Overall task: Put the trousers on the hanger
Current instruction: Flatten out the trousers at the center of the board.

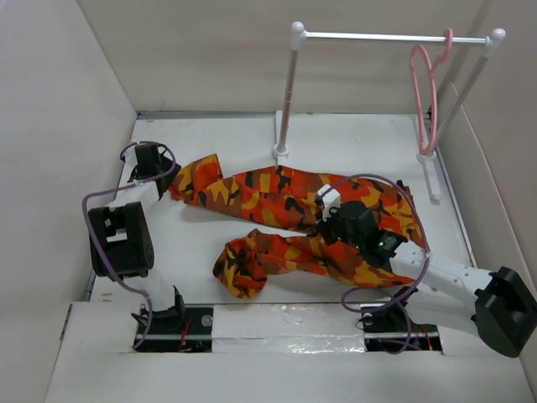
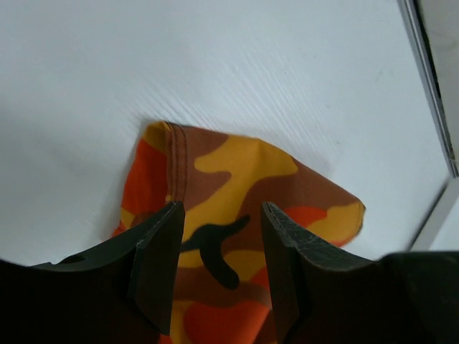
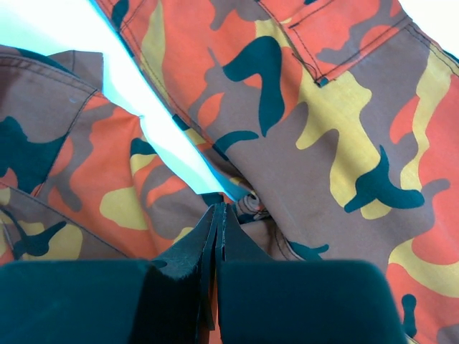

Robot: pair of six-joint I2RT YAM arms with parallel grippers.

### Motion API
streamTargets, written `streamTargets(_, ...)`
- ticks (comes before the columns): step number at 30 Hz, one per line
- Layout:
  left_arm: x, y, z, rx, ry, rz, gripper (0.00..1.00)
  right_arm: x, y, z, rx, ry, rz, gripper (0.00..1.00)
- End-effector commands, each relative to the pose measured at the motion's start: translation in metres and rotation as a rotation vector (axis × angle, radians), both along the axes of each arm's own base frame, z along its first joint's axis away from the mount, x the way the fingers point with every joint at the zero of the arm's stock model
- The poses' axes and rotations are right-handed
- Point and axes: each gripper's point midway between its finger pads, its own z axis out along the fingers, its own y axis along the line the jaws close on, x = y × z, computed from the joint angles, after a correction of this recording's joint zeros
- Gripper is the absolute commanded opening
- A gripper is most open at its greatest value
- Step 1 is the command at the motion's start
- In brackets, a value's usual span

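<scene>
I read the left claw (image 2: 219,213) as released, one finger on each side of the far leg's cuff. The trousers (image 1: 268,189) lie on the desk (image 1: 210,143), long axis running left to right, waist at the right end. The right claw (image 3: 217,218) is clenched at the crotch fold; I cannot tell whether it pinches cloth. The hanger (image 1: 424,92) hangs on the rail (image 1: 377,37), beyond the waist and nearer the right arm.

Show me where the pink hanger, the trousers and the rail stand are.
hanger (image 1: 435,96), top view, its right pink wire.
trousers (image 1: 268,189), top view, middle of the upper leg.
rail stand (image 1: 377,37), top view, the horizontal silver bar.
</scene>
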Motion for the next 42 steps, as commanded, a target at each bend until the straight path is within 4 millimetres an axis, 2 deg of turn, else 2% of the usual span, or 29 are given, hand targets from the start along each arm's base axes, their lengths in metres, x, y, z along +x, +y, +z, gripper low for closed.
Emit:
streamTargets(1, 0.015, 0.023, 0.002, -0.024, -0.008, 0.045, 0.45, -0.001, 0.0, 0.009, -0.002, -0.038, 0.009, 0.01)
streamTargets(4, 0.019, 0.022, -0.01, -0.023, -0.004, 0.03, 0.46, -0.002, -0.002, 0.013, -0.003, -0.049, 0.009, 0.05)
streamTargets(8, 0.03, 0.015, -0.012, -0.052, -0.033, -0.01, 0.46, -0.002, -0.002, 0.015, 0.001, -0.056, 0.009, 0.06)
streamTargets(15, 0.041, 0.014, -0.024, -0.077, -0.021, -0.009, 0.41, -0.002, 0.0, 0.01, 0.003, -0.04, 0.013, 0.06)
streamTargets(18, 0.046, 0.014, -0.021, -0.076, -0.042, -0.012, 0.17, -0.002, 0.0, 0.01, 0.007, -0.04, 0.011, 0.06)
streamTargets(19, 0.05, 0.014, -0.014, -0.075, -0.067, -0.018, 0.0, -0.002, 0.0, 0.01, 0.007, -0.04, 0.011, 0.06)
streamTargets(21, 0.06, 0.012, 0.011, -0.079, -0.122, -0.033, 0.0, -0.001, 0.0, 0.011, 0.007, -0.042, 0.008, 0.06)
streamTargets(22, 0.062, 0.013, 0.035, -0.069, -0.163, -0.038, 0.0, 0.0, 0.0, 0.011, 0.008, -0.044, 0.004, 0.06)
streamTargets(23, 0.074, 0.003, 0.068, -0.048, -0.225, -0.061, 0.0, 0.0, 0.0, 0.01, 0.006, -0.045, 0.003, 0.06)
streamTargets(24, 0.076, -0.001, 0.092, -0.014, -0.261, -0.074, 0.0, 0.001, 0.0, 0.009, 0.002, -0.044, -0.001, 0.06)
streamTargets(26, 0.075, -0.014, 0.163, 0.059, -0.362, -0.067, 0.0, 0.003, 0.0, 0.009, 0.0, -0.047, -0.008, 0.06)
streamTargets(27, 0.063, -0.018, 0.201, 0.112, -0.427, -0.068, 0.0, 0.003, 0.001, 0.009, 0.003, -0.046, -0.003, 0.06)
streamTargets(28, 0.057, -0.022, 0.222, 0.15, -0.465, -0.058, 0.0, 0.003, 0.002, 0.01, 0.005, -0.048, -0.001, 0.06)
streamTargets(29, 0.049, -0.015, 0.239, 0.208, -0.49, 0.002, 0.0, 0.004, 0.003, 0.01, 0.006, -0.047, -0.002, 0.06)
streamTargets(30, 0.042, -0.022, 0.251, 0.241, -0.514, 0.004, 0.0, 0.006, 0.001, 0.01, 0.008, -0.047, -0.008, 0.06)
streamTargets(31, 0.031, -0.017, 0.273, 0.29, -0.566, 0.017, 0.0, 0.005, 0.002, 0.01, 0.013, -0.045, 0.0, 0.06)
streamTargets(33, 0.022, -0.008, 0.268, 0.321, -0.552, 0.053, 0.0, 0.004, 0.002, 0.012, 0.018, -0.048, 0.004, 0.06)
streamTargets(34, 0.015, 0.002, 0.265, 0.323, -0.537, 0.083, 0.0, 0.003, 0.002, 0.013, 0.023, -0.05, 0.004, 0.06)
streamTargets(36, 0.011, 0.016, 0.238, 0.319, -0.478, 0.116, 0.0, 0.001, 0.001, 0.013, 0.027, -0.051, 0.008, 0.06)
streamTargets(37, 0.009, 0.031, 0.224, 0.323, -0.445, 0.151, 0.0, -0.001, 0.001, 0.011, 0.024, -0.046, 0.011, 0.06)
streamTargets(38, 0.006, 0.037, 0.2, 0.316, -0.398, 0.164, 0.0, -0.001, 0.0, 0.013, 0.026, -0.05, 0.012, 0.06)
streamTargets(39, 0.005, 0.044, 0.185, 0.314, -0.373, 0.176, 0.0, -0.001, -0.001, 0.015, 0.028, -0.054, 0.01, 0.06)
streamTargets(40, 0.003, 0.06, 0.172, 0.312, -0.355, 0.207, 0.0, -0.003, -0.001, 0.014, 0.025, -0.051, 0.014, 0.06)
streamTargets(41, -0.002, 0.065, 0.142, 0.298, -0.301, 0.199, 0.0, -0.003, -0.002, 0.015, 0.023, -0.052, 0.015, 0.06)
streamTargets(42, -0.006, 0.072, 0.128, 0.273, -0.283, 0.218, 0.0, -0.005, -0.003, 0.014, 0.021, -0.053, 0.015, 0.06)
